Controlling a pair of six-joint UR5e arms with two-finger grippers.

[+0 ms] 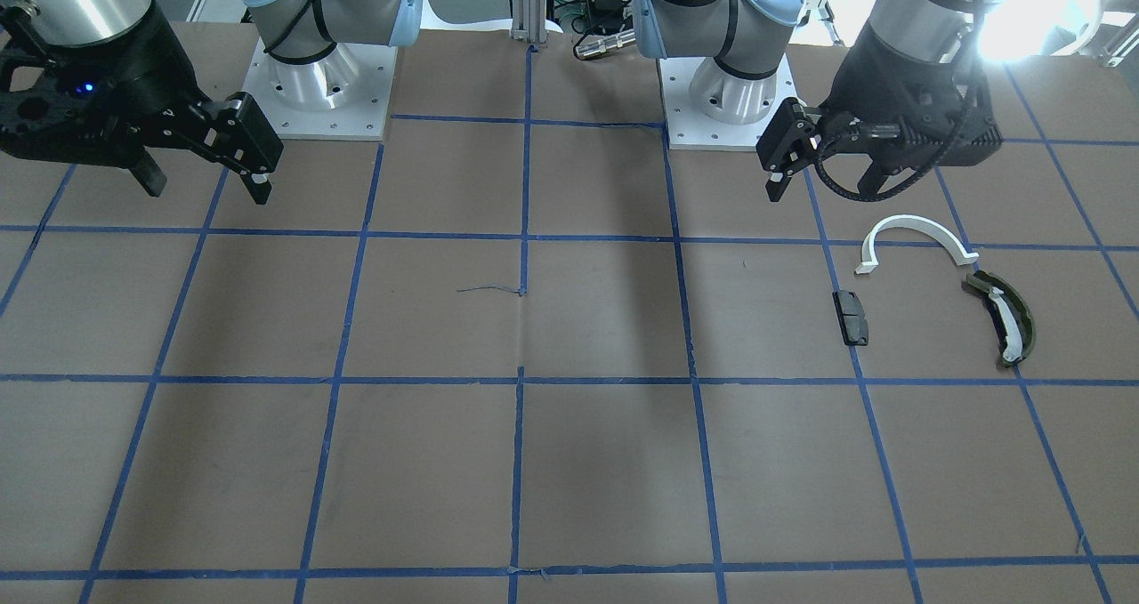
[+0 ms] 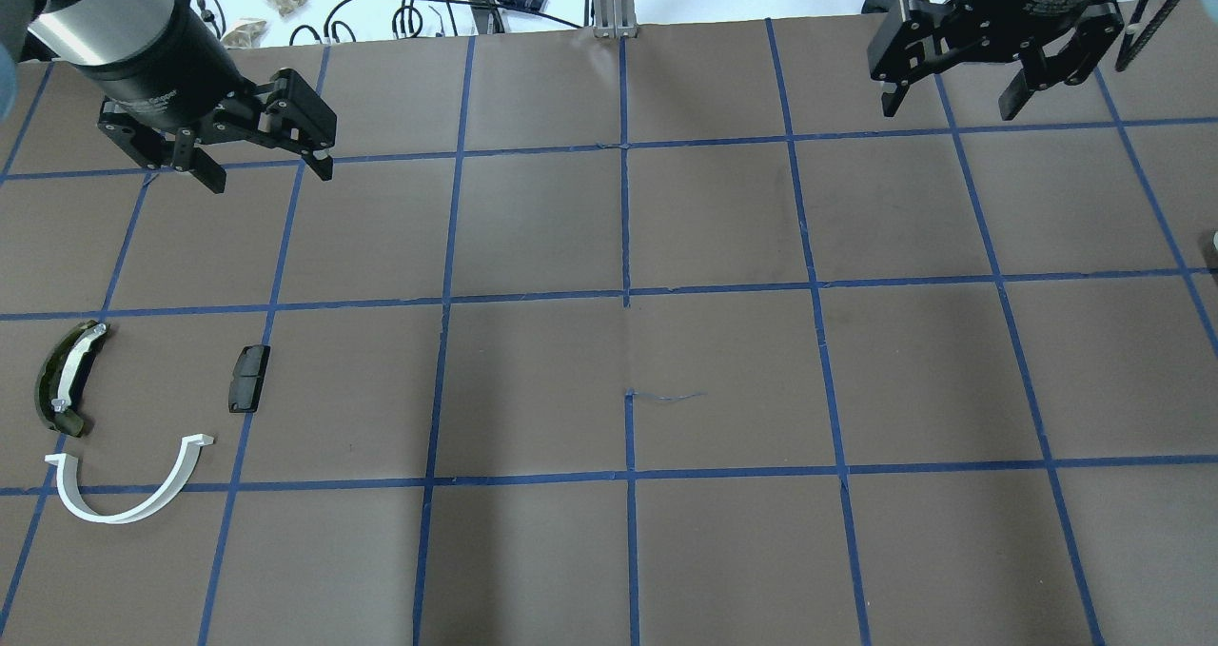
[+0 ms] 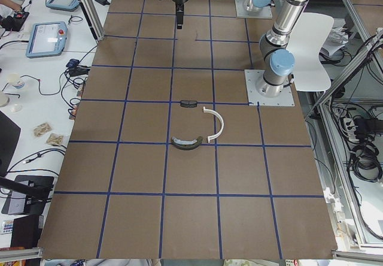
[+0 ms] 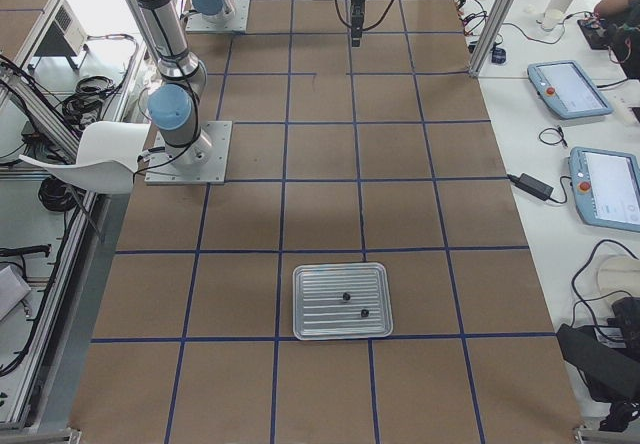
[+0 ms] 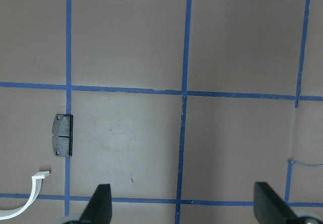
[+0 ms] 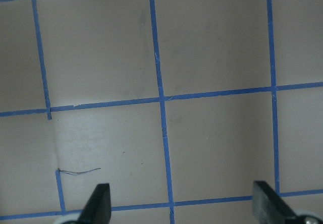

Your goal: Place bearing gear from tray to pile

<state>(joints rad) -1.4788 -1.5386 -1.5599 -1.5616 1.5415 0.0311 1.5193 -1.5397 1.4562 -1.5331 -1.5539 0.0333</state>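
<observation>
The metal tray [image 4: 342, 301] shows only in the exterior right view, at the table's end on my right. Two small dark parts [image 4: 346, 295] lie in it; I cannot tell which is the bearing gear. The pile lies on my left: a white half-ring arc [image 2: 128, 494], a small black block [image 2: 248, 378] and an olive curved piece [image 2: 67, 377]. These also show in the front view: arc [image 1: 916, 235], block [image 1: 851, 317], olive piece [image 1: 1004, 318]. My left gripper [image 2: 270, 178] is open and empty, above the table. My right gripper [image 2: 949, 110] is open and empty at the far right.
The brown table [image 2: 628, 342] carries a grid of blue tape. The arm bases [image 1: 320, 97] stand on the robot's side. The left wrist view shows the black block [image 5: 63, 135] and the arc's end [image 5: 38, 178] ahead of the open fingers [image 5: 101, 204].
</observation>
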